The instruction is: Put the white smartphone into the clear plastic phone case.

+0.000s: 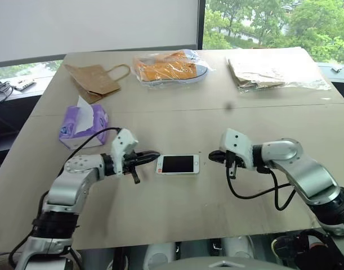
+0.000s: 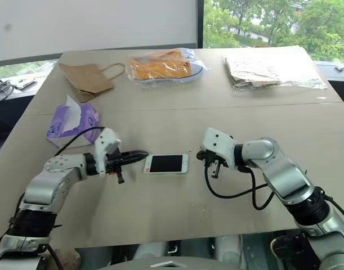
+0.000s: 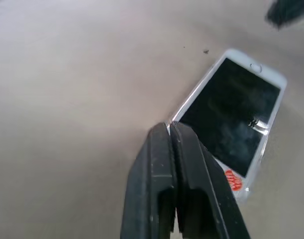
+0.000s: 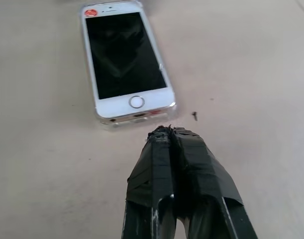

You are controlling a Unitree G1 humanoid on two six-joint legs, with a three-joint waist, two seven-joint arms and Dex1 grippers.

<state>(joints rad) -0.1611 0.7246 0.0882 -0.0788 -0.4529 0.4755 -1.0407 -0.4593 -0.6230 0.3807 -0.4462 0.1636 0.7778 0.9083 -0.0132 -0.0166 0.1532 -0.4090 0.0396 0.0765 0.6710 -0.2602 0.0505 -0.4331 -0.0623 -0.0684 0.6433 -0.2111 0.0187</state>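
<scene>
Right now, flat on the tan desk (image 1: 177, 214), screen up: white smartphone (image 1: 178, 164), sitting inside the clear plastic phone case (image 4: 103, 121), glossy rim showing around the lower edge in the right wrist view. Red sticker at the far end of the phone from the home button.

Left gripper (image 1: 151, 156) at the phone's left end, jaws pressed together, tips right at the edge, holding nothing; touching or just short, cannot tell. Right gripper (image 1: 212, 156) off the phone's right end, a small gap between, jaws together too, empty, black tape wrapped round the tips. Tiny dark speck on the desk just beside those tips.

Around the action: purple tissue pack (image 1: 83, 125) behind the left arm, white tissue sticking up from the top. Brown paper bag (image 1: 95, 80) with handle further back on the left. Clear bag with something orange inside (image 1: 169, 66) at the back centre, resting on a pale round thing. Another clear bag of brownish paper items (image 1: 267, 70) at the back right. All well apart from the phone, nothing between either gripper and the phone. Black cables looping from both wrists, the right one drooping onto the desk near the front edge.
</scene>
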